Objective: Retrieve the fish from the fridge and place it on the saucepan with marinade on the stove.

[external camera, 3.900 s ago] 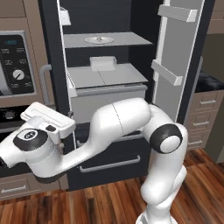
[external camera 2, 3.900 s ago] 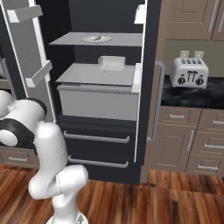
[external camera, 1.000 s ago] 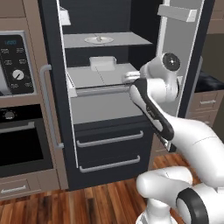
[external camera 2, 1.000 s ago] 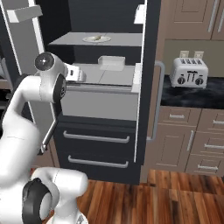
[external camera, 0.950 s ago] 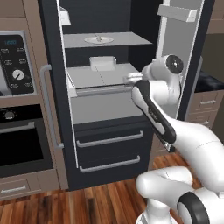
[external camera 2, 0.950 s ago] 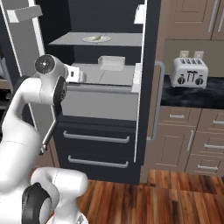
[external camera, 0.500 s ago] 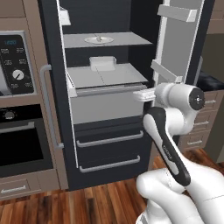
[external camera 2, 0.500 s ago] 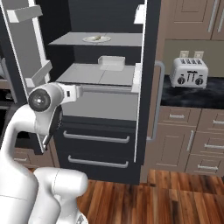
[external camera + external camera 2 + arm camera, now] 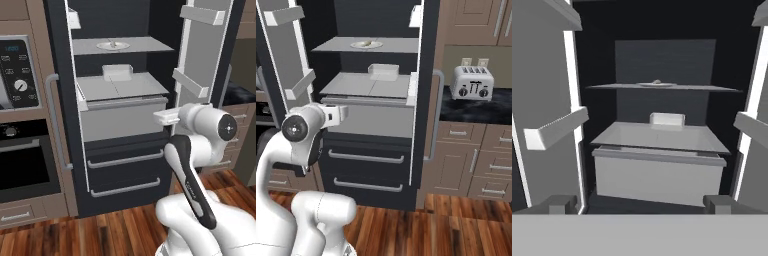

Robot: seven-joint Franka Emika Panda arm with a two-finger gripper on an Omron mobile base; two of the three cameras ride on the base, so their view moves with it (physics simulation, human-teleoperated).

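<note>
Fridge point(image 9: 65, 100) is open, both doors swung out, and your fish point(image 9: 367, 44) sits on a pale plate point(image 9: 113, 46) on the upper shelf point(image 9: 391, 49), roughly centred, deep in the compartment. In the hand view the fish point(image 9: 656, 82) is only a small bump on the shelf line, so you can't read its long axis from there; in the right base view it looks to lie roughly across the shelf, side to side, but it's too small to be sure. Your end effector point(image 9: 165, 117) hangs out in front of the fridge at about the height of the crisper drawer point(image 9: 122, 117), pointing into the compartment, nothing held. The fingertips point(image 9: 562, 204) stand far apart at the bottom corners of the hand view, so the end effector is spread wide. Key relation: fish lies above and well beyond the end effector, straight ahead and up. You'd need to raise past the middle shelf with the small white box point(image 9: 667, 120) and reach in. Saucepan and stove aren't framed here.
</note>
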